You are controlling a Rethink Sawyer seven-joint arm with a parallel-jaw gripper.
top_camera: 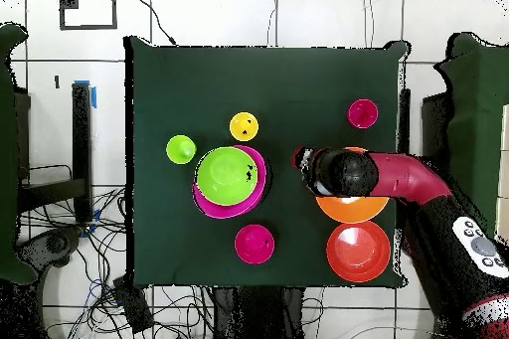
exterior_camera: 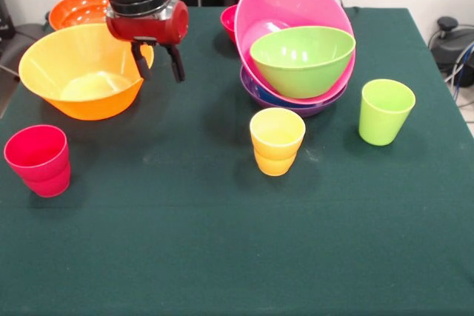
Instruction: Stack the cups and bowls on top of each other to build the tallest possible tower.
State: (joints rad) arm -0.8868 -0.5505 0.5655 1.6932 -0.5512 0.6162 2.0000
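Observation:
My gripper [exterior_camera: 158, 66] is open and empty, hanging just right of the light orange bowl [exterior_camera: 81, 72], at its rim; in the overhead view the gripper [top_camera: 301, 160] is beside that bowl [top_camera: 353, 208]. The tower stands at centre right: a purple bowl [exterior_camera: 311, 107] lowest, a tilted pink bowl [exterior_camera: 285, 1] on it, a lime green bowl [exterior_camera: 302, 58] inside. The tower also shows in the overhead view [top_camera: 231, 178]. The yellow cup [exterior_camera: 276, 140], lime green cup [exterior_camera: 385, 111] and red cup [exterior_camera: 38, 159] stand upright and apart on the cloth.
A red-orange bowl [exterior_camera: 78, 7] sits behind the light orange one at the far left. A small red bowl [exterior_camera: 229, 20] peeks out behind the pink bowl. The table [exterior_camera: 185, 257] is covered in dark green cloth. Cables lie on the floor around it.

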